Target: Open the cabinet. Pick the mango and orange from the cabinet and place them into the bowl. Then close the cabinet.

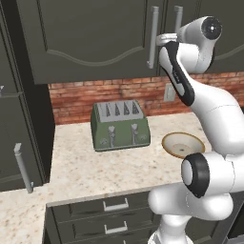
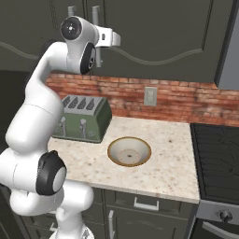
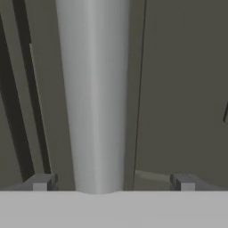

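Observation:
The cabinet [image 1: 95, 38] [image 2: 163, 32] hangs above the counter with both doors shut, so the mango and orange are hidden. My gripper [image 1: 162, 39] [image 2: 114, 39] is raised to its silver bar handles [image 1: 153, 35]. In the hand view my gripper [image 3: 111, 181] is open, with one handle [image 3: 93, 98] standing between the two fingertips, nearer the left one. I cannot tell whether a finger touches it. The bowl [image 1: 183, 144] [image 2: 129, 151], cream with a tan rim, sits empty on the counter below.
A green toaster [image 1: 120, 125] [image 2: 81, 119] stands left of the bowl against the brick wall. A tall dark cabinet [image 1: 19, 119] borders the counter on the left, a stove [image 2: 217, 154] on the right. Drawers [image 1: 116, 205] run under the counter edge.

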